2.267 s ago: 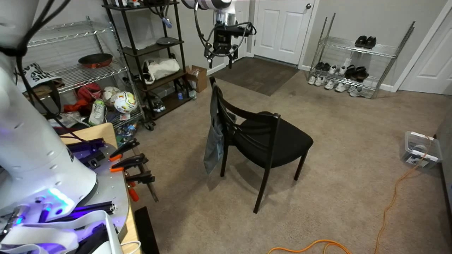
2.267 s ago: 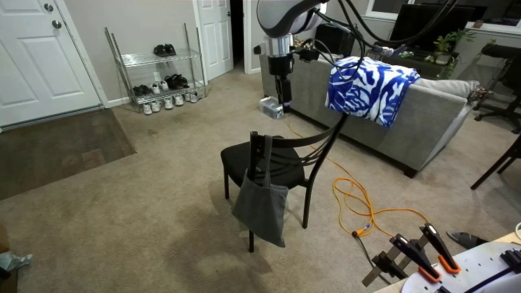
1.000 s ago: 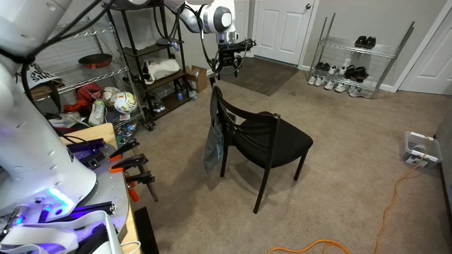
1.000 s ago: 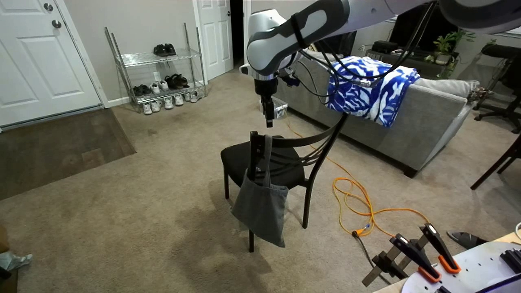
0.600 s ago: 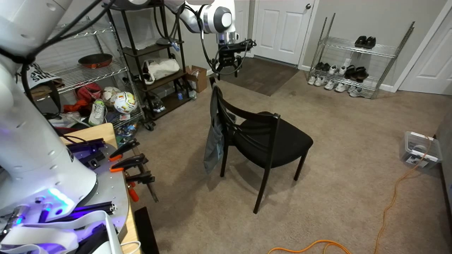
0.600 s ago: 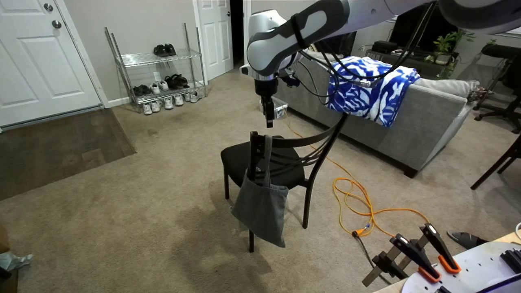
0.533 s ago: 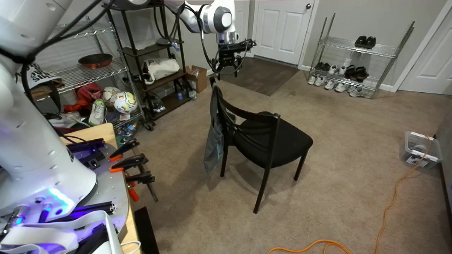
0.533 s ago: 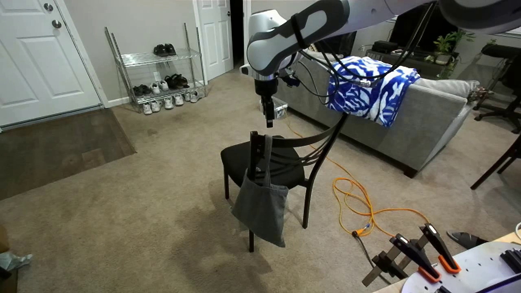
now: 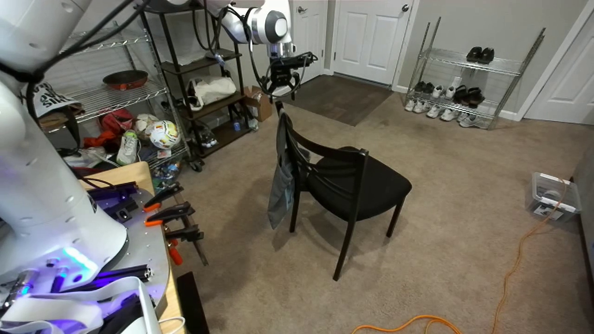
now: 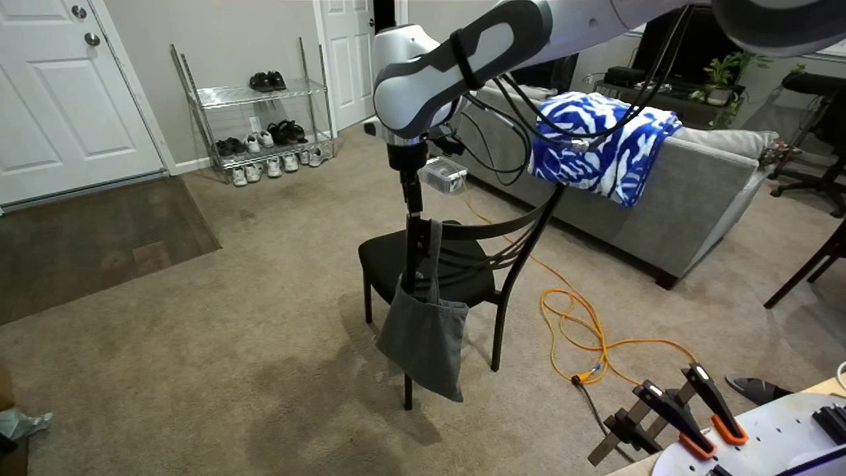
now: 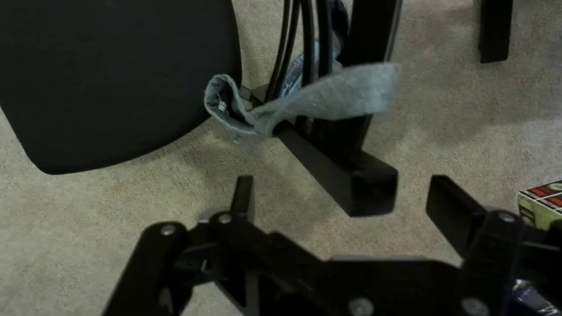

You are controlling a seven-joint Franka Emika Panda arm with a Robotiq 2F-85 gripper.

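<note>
My gripper (image 11: 342, 177) is open and holds nothing, its black fingers (image 11: 452, 210) spread wide. The top end of the chair's back post (image 11: 373, 191) shows between them in the wrist view, apart from both; I cannot tell whether the tips reach below its top. In both exterior views the gripper (image 9: 282, 97) (image 10: 414, 205) hangs right over that post of the black chair (image 9: 371, 185) (image 10: 390, 254). A grey cloth bag (image 9: 280, 195) (image 10: 426, 337) hangs from the post by its strap (image 11: 333, 94), which lies a little below the post's top.
A grey sofa (image 10: 661, 218) with a blue-white blanket (image 10: 601, 145) stands beyond the chair. Orange cord (image 10: 595, 330) lies on the carpet. Shelves (image 9: 209, 102) line the wall, and a shoe rack (image 9: 468, 69) stands farther off. Clamps (image 9: 169, 213) jut from the robot's table edge.
First the arm came down toward the chair, then held still. Within the last half second the gripper shifted left in both exterior views, over the chair's back post. Chair and bag have not moved.
</note>
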